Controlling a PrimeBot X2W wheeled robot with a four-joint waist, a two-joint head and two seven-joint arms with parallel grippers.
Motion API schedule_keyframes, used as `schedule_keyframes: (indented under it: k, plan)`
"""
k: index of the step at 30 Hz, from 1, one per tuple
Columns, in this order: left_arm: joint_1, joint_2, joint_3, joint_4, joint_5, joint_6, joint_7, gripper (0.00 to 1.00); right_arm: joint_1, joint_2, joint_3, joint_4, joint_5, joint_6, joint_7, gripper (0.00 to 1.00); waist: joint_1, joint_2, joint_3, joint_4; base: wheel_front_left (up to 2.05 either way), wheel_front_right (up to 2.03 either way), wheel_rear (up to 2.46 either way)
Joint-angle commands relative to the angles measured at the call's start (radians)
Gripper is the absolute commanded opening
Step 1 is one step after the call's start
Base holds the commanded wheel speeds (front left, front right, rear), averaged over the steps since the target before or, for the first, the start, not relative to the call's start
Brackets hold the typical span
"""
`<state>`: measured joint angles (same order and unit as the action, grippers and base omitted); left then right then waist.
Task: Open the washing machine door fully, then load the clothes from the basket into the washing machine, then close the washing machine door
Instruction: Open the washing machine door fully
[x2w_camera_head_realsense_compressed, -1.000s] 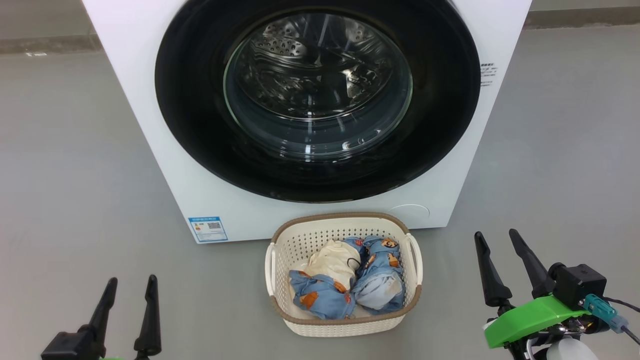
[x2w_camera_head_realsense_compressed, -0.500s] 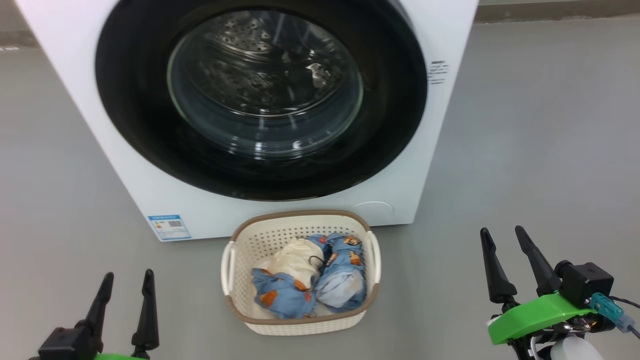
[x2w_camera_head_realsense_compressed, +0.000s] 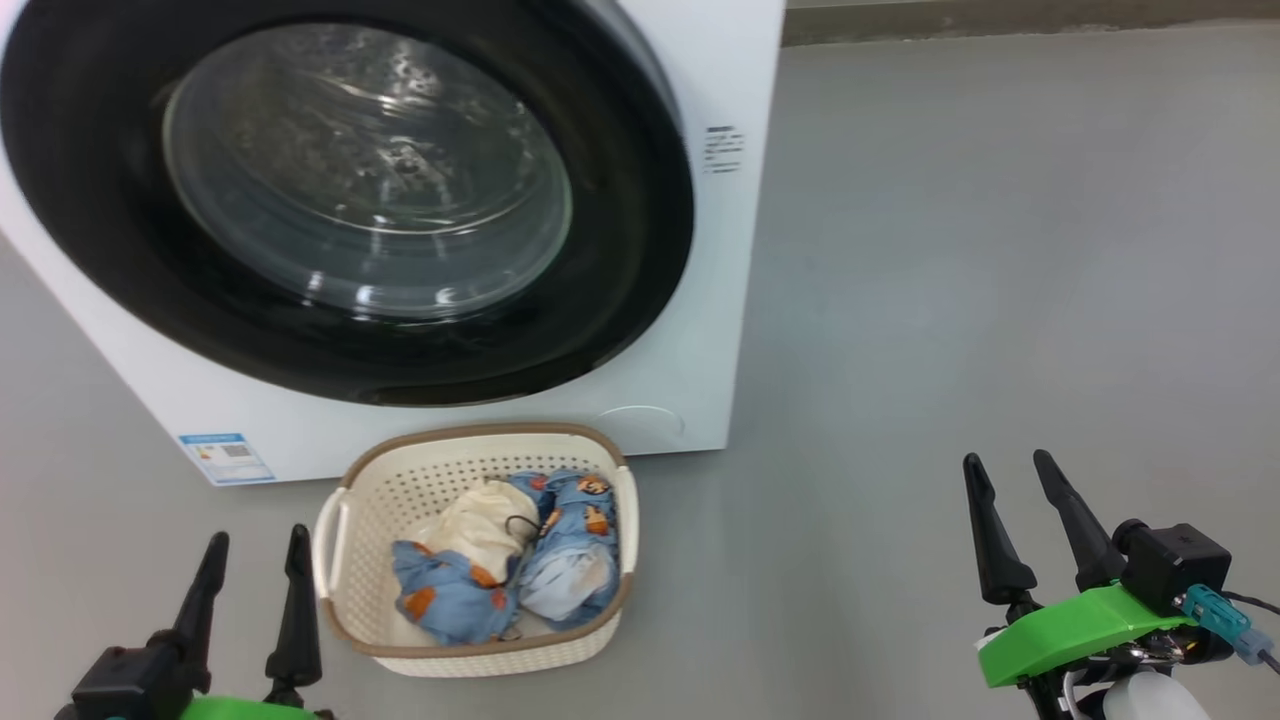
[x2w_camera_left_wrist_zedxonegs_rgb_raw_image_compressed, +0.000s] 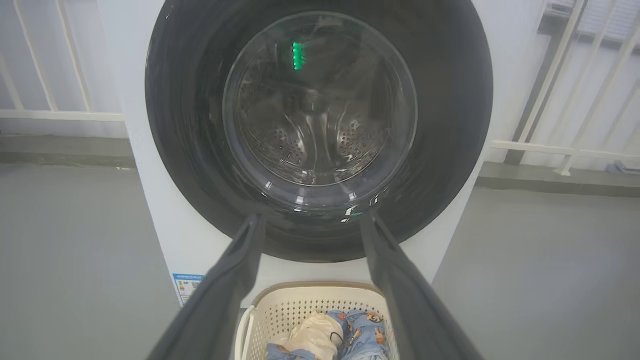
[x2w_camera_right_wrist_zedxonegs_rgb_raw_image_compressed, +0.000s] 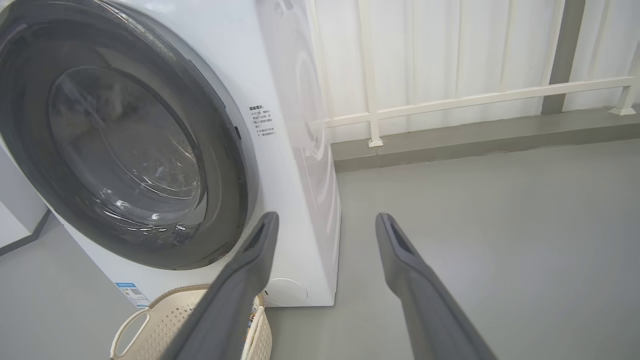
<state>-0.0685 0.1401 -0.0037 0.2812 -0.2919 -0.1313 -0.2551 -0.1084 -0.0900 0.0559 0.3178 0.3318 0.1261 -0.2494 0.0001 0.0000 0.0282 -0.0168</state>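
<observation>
The white washing machine (x2w_camera_head_realsense_compressed: 730, 60) stands on the floor with its round black door (x2w_camera_head_realsense_compressed: 620, 230) shut, the steel drum showing through the glass. In front of it sits the cream basket (x2w_camera_head_realsense_compressed: 470, 655) holding the clothes (x2w_camera_head_realsense_compressed: 560, 560), blue pieces with orange prints and a cream one. My left gripper (x2w_camera_head_realsense_compressed: 255, 555) is open at the lower left, just left of the basket. Far right of the basket, my right gripper (x2w_camera_head_realsense_compressed: 1010, 475) stands open and holds nothing. The left wrist view faces the door (x2w_camera_left_wrist_zedxonegs_rgb_raw_image_compressed: 450, 110) above the basket (x2w_camera_left_wrist_zedxonegs_rgb_raw_image_compressed: 320, 300). In the right wrist view the door (x2w_camera_right_wrist_zedxonegs_rgb_raw_image_compressed: 230, 190) is left of my fingers.
Bare grey floor (x2w_camera_head_realsense_compressed: 1000, 250) stretches to the right of the machine. A white railing (x2w_camera_right_wrist_zedxonegs_rgb_raw_image_compressed: 450, 102) with pale curtains runs behind it along a low kerb. A blue label sticker (x2w_camera_head_realsense_compressed: 225, 457) marks the machine's lower left front corner.
The head camera has swung to the right, so the machine and basket sit further left in the picture. Both grippers stay open and in nearly the same places.
</observation>
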Motion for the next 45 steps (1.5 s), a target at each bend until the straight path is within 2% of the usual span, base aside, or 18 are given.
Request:
schedule_keyframes:
  k: [1,11,24,25,26,27,28,29,30,38,44,45]
  plan:
    - [-0.047,0.012,0.029,-0.038,-0.018,0.001,-0.007,1.00,-0.016,-0.005,0.016,-0.026,-0.016,0.005,-0.012,1.00,-0.0001,0.0000,-0.001,0.001,1.11,1.11,-2.23]
    - [-0.032,0.029,0.012,-0.047,-0.035,0.001,-0.007,1.00,-0.017,-0.006,0.009,-0.025,-0.014,0.005,-0.012,1.00,-0.0001,0.0000,-0.005,0.004,0.68,0.68,-1.36]
    - [-0.028,0.016,0.003,-0.036,-0.041,0.001,-0.007,1.00,-0.042,0.002,0.019,-0.019,0.013,0.005,-0.012,1.00,-0.0001,0.0000,-0.005,0.019,0.04,0.04,-0.08]
    - [-0.025,0.013,0.004,-0.037,-0.042,0.001,-0.007,1.00,-0.049,0.004,0.020,-0.019,0.020,0.005,-0.012,0.73,-0.0001,0.0000,-0.004,0.021,0.00,0.00,0.00]
    - [-0.023,0.010,0.004,-0.038,-0.043,0.001,-0.007,1.00,-0.057,0.004,0.022,-0.019,0.028,0.005,-0.012,0.41,-0.0001,0.0000,-0.003,0.023,0.00,0.00,0.00]
    - [-0.021,0.006,0.004,-0.038,-0.044,0.001,-0.007,1.00,-0.067,0.007,0.022,-0.021,0.043,0.005,-0.012,0.27,-0.0001,0.0000,-0.001,0.026,0.00,0.00,0.00]
    - [-0.020,0.003,0.003,-0.037,-0.044,0.001,-0.007,1.00,-0.077,0.010,0.021,-0.023,0.065,0.005,-0.012,0.19,-0.0001,0.0000,0.002,0.030,0.00,0.00,0.00]
    - [-0.019,0.000,0.002,-0.036,-0.045,0.001,-0.007,1.00,-0.088,0.013,0.022,-0.024,0.088,0.005,-0.012,0.07,-0.0001,0.0000,0.004,0.033,0.00,0.00,0.00]
    - [-0.019,-0.003,0.001,-0.036,-0.046,0.001,-0.007,1.00,-0.101,0.015,0.024,-0.026,0.109,0.005,-0.012,0.00,-0.0001,0.0000,0.006,0.037,0.00,0.00,0.00]
    - [-0.040,-0.023,-0.025,-0.037,-0.054,0.001,-0.007,1.00,-0.223,0.025,0.047,-0.027,0.404,0.005,-0.012,0.00,-0.0001,0.0000,0.026,0.080,0.00,0.00,0.00]
    - [-0.054,-0.035,-0.030,-0.044,-0.060,0.001,-0.007,1.00,-0.325,0.006,0.029,-0.018,0.723,0.005,-0.012,0.00,-0.0001,0.0000,0.046,0.116,0.00,0.00,0.00]
    - [-0.059,-0.039,-0.032,-0.046,-0.062,0.001,-0.007,1.00,-0.362,-0.006,0.029,-0.016,0.838,0.005,-0.012,0.00,-0.0001,0.0000,0.056,0.128,0.00,0.00,0.00]
